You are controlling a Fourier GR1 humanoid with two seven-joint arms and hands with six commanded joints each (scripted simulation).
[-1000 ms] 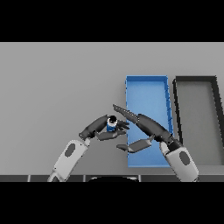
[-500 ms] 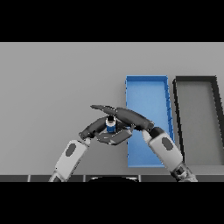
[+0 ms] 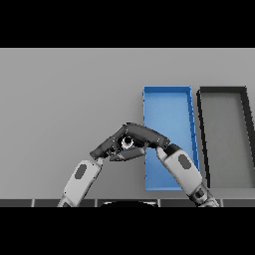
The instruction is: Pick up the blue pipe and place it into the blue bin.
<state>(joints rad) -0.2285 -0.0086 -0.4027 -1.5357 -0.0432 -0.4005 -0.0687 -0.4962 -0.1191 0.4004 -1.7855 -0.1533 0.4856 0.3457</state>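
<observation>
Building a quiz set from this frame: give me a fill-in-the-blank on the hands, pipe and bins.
Both hands meet around the pipe just ___ of the blue bin.
The dark bin sits on the blue bin's ___ side.
The pipe is not yet ___ the blue bin.
The right hand and left hand meet over the ___.

Missing: left; right; inside; pipe

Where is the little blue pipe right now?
In the head view, the blue pipe sits low in the middle, enclosed between the left hand and right hand, just left of the blue bin, not inside it.
</observation>
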